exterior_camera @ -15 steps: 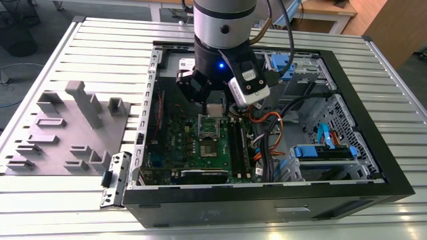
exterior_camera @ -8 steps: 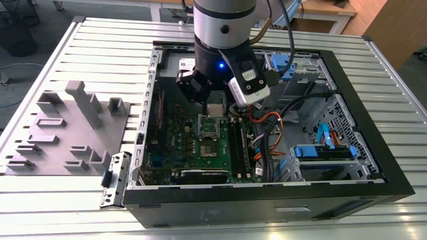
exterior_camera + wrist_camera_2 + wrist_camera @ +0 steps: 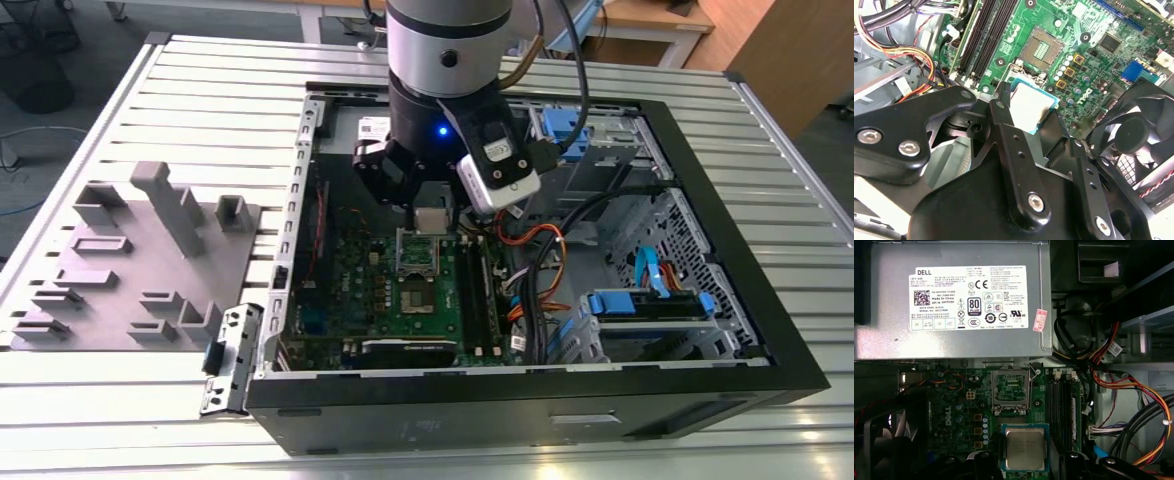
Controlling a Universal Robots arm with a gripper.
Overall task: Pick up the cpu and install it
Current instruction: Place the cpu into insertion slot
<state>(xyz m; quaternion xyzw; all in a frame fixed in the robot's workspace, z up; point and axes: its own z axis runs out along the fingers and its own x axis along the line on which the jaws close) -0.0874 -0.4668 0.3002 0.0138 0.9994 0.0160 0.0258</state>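
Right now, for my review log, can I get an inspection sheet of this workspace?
Surface: ribbed metal table, open computer case on it.
Job's things: cpu held over the motherboard, not in the empty socket.
Clutter: grey moulded tray at the exterior view's left of the case.
Grippers: gripper shut on the cpu.
Cables: coloured wire bundle inside the case, apart from the cpu.
Surroundings: wooden bench beyond the table.

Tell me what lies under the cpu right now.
The cpu, gripped by the gripper, hangs over the green motherboard. In the first wrist view the open socket lies uncovered beside it. The patch of board directly beneath the chip is hidden by it.
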